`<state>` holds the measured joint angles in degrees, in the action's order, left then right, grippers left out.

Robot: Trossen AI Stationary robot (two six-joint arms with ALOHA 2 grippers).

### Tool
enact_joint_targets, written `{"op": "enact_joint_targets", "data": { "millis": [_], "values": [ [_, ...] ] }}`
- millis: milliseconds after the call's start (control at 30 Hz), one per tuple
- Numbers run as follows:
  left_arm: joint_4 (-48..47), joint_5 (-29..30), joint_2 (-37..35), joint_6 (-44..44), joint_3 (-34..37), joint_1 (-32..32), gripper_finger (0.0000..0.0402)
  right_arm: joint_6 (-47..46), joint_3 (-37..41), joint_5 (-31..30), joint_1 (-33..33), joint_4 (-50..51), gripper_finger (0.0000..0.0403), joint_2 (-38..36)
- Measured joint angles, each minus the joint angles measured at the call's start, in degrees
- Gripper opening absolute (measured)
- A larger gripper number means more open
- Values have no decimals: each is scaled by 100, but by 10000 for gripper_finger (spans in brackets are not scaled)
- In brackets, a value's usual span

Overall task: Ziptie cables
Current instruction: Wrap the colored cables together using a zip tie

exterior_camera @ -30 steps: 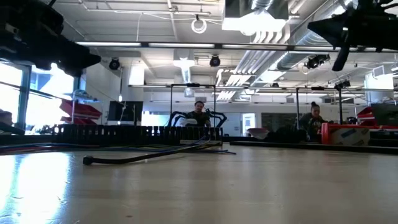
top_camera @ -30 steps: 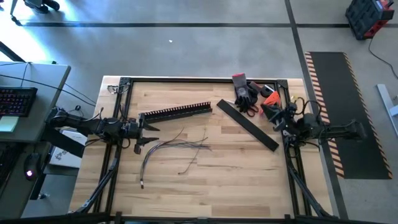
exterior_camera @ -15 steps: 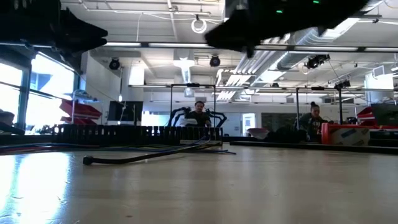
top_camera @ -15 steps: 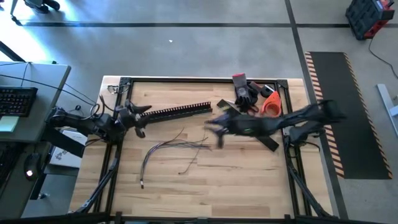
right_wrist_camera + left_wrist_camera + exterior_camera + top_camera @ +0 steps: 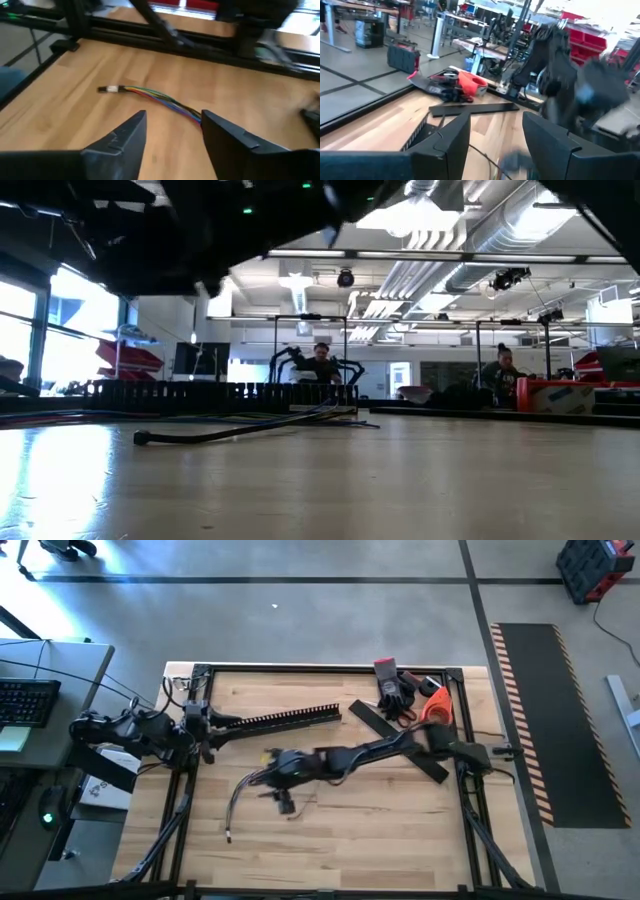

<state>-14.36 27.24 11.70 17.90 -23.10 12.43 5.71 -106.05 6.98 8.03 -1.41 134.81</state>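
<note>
The cables [image 5: 240,790] lie loose on the wooden table, left of its middle, and the right arm hides part of the bunch. In the low view they show as a dark cord [image 5: 235,432]. My right gripper [image 5: 172,125] hovers open over them [image 5: 280,788]. A bundle of coloured wires [image 5: 155,96] with a small plug at its end [image 5: 107,89] lies on the wood just ahead of the fingers. My left gripper [image 5: 495,132] stands open at the table's left edge [image 5: 212,725], by the left end of the comb-toothed rail [image 5: 285,720], holding nothing.
A flat black strip [image 5: 398,740] lies slantwise at the right. Gloves [image 5: 392,690] and an orange tool [image 5: 436,706] sit at the far right corner. A black frame [image 5: 330,668] borders the table. People sit in the room beyond [image 5: 320,363].
My right arm has swung from the table's right edge across toward the left and now reaches over the cables. My left gripper has drawn back toward the far left, to the rail's left end. The cables have stayed in place.
</note>
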Motion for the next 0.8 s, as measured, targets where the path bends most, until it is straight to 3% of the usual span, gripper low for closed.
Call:
{"op": "enact_joint_targets", "data": {
  "millis": [233, 400, 633, 800],
  "values": [
    [4, -17, 3, -266, -189, -2, 163, 544, -2829, 93, 149, 1340, 220, 1679],
    [-124, 17, 3, -357, -191, -2, 163, 500, -2266, 486, 26, 416, 221, 1750],
    [-580, 21, 5, -161, -191, -1, 163, 210, -2244, -310, -269, 969, 207, 1724],
    [-1095, -343, 11, 570, -189, -1, 163, 450, -2244, -291, -287, 1991, 204, 1726]
  ]
}}
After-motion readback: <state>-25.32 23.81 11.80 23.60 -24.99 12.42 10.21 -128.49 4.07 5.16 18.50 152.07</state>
